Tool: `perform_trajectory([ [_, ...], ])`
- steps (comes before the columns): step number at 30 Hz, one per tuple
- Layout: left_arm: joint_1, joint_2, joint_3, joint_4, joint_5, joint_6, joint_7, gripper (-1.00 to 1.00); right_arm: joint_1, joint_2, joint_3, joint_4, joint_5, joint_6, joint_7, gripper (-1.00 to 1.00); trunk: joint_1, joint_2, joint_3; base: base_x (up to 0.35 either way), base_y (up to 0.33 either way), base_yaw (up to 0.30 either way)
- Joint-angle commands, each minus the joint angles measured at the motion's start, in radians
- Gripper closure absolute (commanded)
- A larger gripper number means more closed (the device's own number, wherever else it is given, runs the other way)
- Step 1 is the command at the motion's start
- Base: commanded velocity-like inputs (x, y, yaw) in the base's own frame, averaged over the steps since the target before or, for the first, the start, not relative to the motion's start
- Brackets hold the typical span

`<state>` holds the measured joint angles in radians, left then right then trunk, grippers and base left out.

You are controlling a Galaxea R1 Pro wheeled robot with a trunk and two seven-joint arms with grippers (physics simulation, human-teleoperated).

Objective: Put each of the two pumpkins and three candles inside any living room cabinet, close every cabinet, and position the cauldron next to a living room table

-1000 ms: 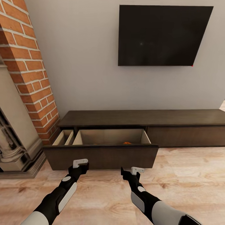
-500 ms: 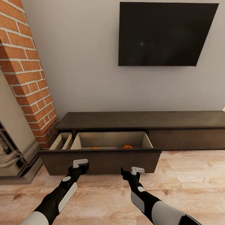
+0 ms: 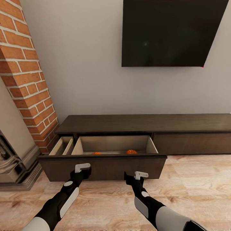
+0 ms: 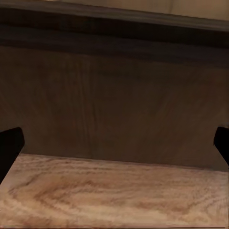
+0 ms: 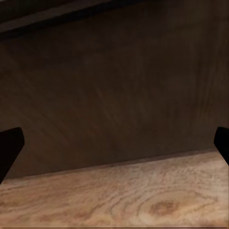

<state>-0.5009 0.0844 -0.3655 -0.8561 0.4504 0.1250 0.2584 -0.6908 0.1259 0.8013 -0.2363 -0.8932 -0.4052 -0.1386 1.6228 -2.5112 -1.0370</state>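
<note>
In the head view, the cabinet [image 3: 144, 123] is being seen against the grey wall, beneath a dark screen [image 3: 166, 32]. Its left drawer [image 3: 102, 165] is standing pulled out, and two pumpkins [image 3: 131, 151] are lying inside on the drawer floor, one near the right wall and the other [image 3: 96, 153] toward the middle, both partly hidden by the drawer front. A brick column [image 3: 25, 70] and a stone fireplace [image 3: 14, 150] are flanking the cabinet on the left. The left gripper [image 3: 82, 167] and the right gripper [image 3: 140, 175] are being held just before the drawer front, above the wooden floor [image 3: 199, 189].

In the left wrist view, the drawer front [image 4: 114, 105] is being shown close up, with the gripper's fingertips [image 4: 10, 145] set wide apart and nothing between them.

In the right wrist view, the same dark panel [image 5: 114, 86] is being met above the floorboards, and the fingertips [image 5: 9, 145] there are likewise spread, empty.
</note>
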Motion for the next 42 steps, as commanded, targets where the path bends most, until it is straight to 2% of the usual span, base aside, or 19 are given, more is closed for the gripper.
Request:
perform_trajectory([
  [1,-0.001,0.002,-0.006,0.001,0.010,0.004,0.010,-1.00,-0.001,0.000,0.009,0.000,-0.004,-0.003,-0.007,-1.00,0.000,-0.001,-0.005,0.000,0.000,0.000],
  [4,-0.001,0.001,-0.006,0.029,0.012,0.004,0.012,-1.00,-0.001,0.000,0.009,0.000,-0.004,-0.003,-0.007,-1.00,0.002,-0.001,-0.017,0.000,0.000,0.000],
  [10,-0.001,0.000,-0.003,0.087,0.004,-0.004,0.008,-1.00,-0.001,0.000,0.009,-0.007,-0.004,-0.002,-0.007,-1.00,0.002,-0.001,-0.017,0.000,0.000,0.000],
  [18,-0.001,0.000,-0.002,0.090,0.004,-0.007,0.005,-1.00,0.001,-0.003,0.008,-0.016,-0.003,-0.013,-0.009,-1.00,0.002,-0.001,-0.017,0.000,0.000,0.000],
  [21,-0.001,0.000,-0.003,0.085,0.004,-0.007,0.007,-1.00,0.008,-0.003,0.007,-0.015,-0.006,-0.075,-0.010,-1.00,0.002,-0.001,-0.017,0.000,0.000,0.000],
  [25,-0.001,0.000,-0.004,0.082,0.004,-0.007,0.012,-1.00,0.012,-0.001,0.007,-0.013,-0.008,-0.099,-0.010,-1.00,0.002,-0.001,-0.017,0.036,0.000,0.000],
  [37,-0.001,0.000,-0.002,0.085,0.004,-0.007,0.015,-1.00,0.012,0.000,0.009,-0.002,-0.010,-0.102,-0.008,-1.00,0.002,-0.001,-0.017,0.118,0.000,0.000],
  [42,-0.001,0.000,-0.003,0.090,0.004,-0.007,0.015,-1.00,0.012,0.000,0.009,-0.002,-0.009,-0.079,-0.008,-1.00,0.002,-0.001,-0.017,0.134,0.000,0.000],
])
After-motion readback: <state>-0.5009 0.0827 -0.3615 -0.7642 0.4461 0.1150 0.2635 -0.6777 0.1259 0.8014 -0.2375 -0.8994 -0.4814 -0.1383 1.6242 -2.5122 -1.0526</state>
